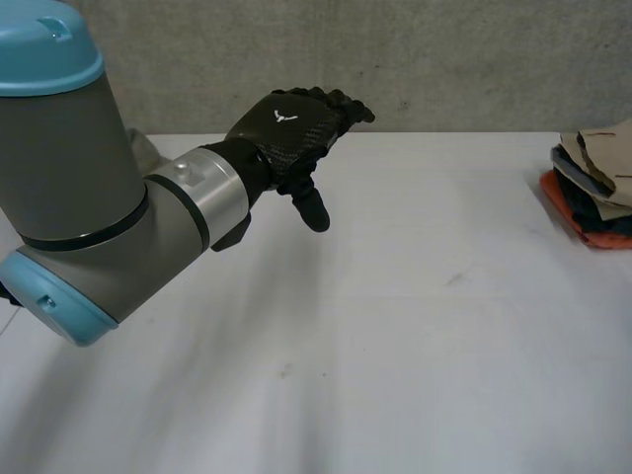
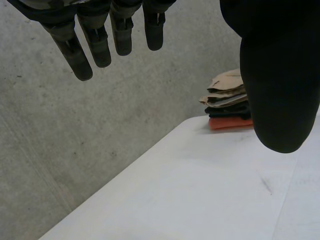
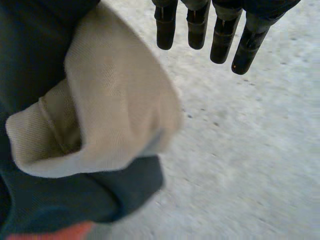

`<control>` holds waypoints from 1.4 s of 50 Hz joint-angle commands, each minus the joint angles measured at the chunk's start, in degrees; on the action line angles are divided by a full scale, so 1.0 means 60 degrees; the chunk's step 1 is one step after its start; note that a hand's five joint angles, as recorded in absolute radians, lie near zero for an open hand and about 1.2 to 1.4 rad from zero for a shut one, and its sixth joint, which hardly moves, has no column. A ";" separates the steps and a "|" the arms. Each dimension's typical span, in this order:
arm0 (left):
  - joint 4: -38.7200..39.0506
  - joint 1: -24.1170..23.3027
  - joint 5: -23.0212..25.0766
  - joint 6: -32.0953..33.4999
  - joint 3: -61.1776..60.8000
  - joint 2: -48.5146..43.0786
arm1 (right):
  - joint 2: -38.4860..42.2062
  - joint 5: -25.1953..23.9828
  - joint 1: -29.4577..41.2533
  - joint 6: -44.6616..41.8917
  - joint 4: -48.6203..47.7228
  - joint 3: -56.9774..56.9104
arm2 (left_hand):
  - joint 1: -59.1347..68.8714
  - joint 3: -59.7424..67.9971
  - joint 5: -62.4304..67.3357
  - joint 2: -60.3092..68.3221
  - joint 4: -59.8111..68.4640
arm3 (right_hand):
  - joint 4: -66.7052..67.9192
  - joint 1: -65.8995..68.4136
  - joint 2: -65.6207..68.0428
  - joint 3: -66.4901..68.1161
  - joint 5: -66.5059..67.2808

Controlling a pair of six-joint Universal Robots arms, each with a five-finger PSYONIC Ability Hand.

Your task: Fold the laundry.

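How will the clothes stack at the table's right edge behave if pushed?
Probably floppy: the beige top piece curls loosely over the darker layers. The stack looks uneven, so a push likely shears layers apart rather than sliding it whole.

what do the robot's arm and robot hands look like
The left arm is a thick grey cylinder with light-blue caps and a silver wrist ring. The left robot hand is black with a woven carbon-like back bearing a small white mark. The right robot hand shows slim black fingers with rounded tips.
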 commanded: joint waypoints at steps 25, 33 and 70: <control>0.1272 0.0967 -0.0691 0.0073 -0.0155 0.0501 | -0.6215 0.4823 0.2056 -0.2375 0.0632 0.4214 | -0.0149 -0.0325 -0.0419 -0.0250 -0.0258 | -0.0564 -0.0279 -0.0467 -0.0310 -0.0806; 0.3105 0.3162 -0.1308 0.0482 -0.0141 -0.0024 | -0.8238 0.3827 0.4649 -0.0424 0.0823 0.7481 | -0.0149 -0.0325 -0.0419 -0.0250 -0.0258 | -0.0564 -0.0279 -0.0467 -0.0310 -0.0806; 0.2461 0.7047 0.1460 0.3487 0.7387 -0.9195 | -0.7286 0.4251 0.7083 -0.3353 0.1673 1.0091 | 0.2601 0.2426 0.2332 0.2501 0.2493 | -0.0564 -0.0279 -0.0467 -0.0310 -0.0806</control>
